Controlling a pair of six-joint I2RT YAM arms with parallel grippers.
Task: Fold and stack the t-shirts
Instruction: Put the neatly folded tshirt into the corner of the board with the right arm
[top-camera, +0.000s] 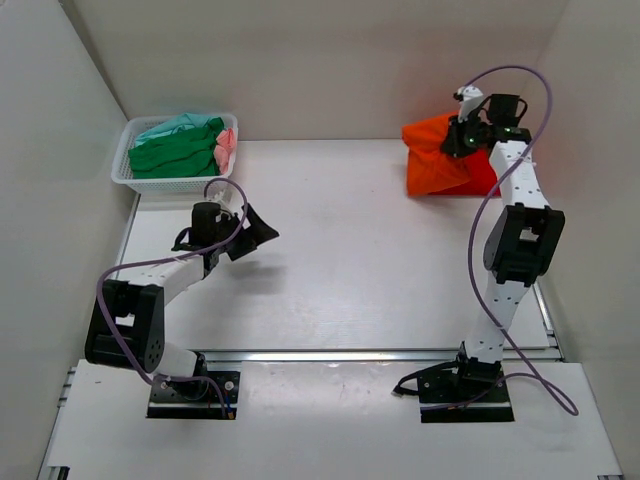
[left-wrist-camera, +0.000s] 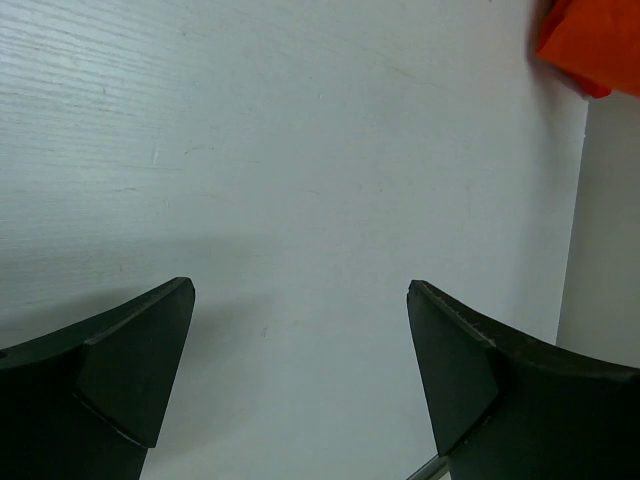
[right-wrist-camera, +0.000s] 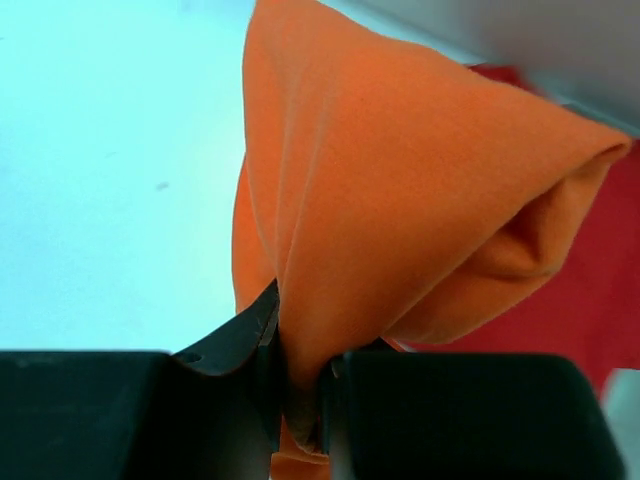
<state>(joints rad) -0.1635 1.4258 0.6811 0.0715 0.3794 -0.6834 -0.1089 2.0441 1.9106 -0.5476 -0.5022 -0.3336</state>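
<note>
At the upper left of the overhead view, the white mesh basket (top-camera: 180, 186) holds the tees not yet folded. A green tee (top-camera: 175, 155) is bunched on top, a teal tee (top-camera: 182, 124) lies behind it, and a pink tee (top-camera: 227, 148) is pressed against the right wall.

Just below and to the right of the basket, the left fingers (top-camera: 262, 232) hang above the worktop (top-camera: 350, 260). They are spread wide with nothing between them. The left wrist view shows only bare surface in the gap, so this arm appears to be waiting clear of the work.

At the upper right, the right fingers (right-wrist-camera: 230, 400) are clamped on a gathered fold of the orange tee (right-wrist-camera: 400, 200). The pinched cloth is lifted into a peak and drapes away from the pinch. Under it and to its right lies the red tee (top-camera: 485, 180), apparently already folded and serving as the base of the stack. The pinch on one edge probably lets the orange tee be drawn over or straightened on top of the red one. Whether its fold is finished cannot be told, because the arm hides part of the pile.
</note>
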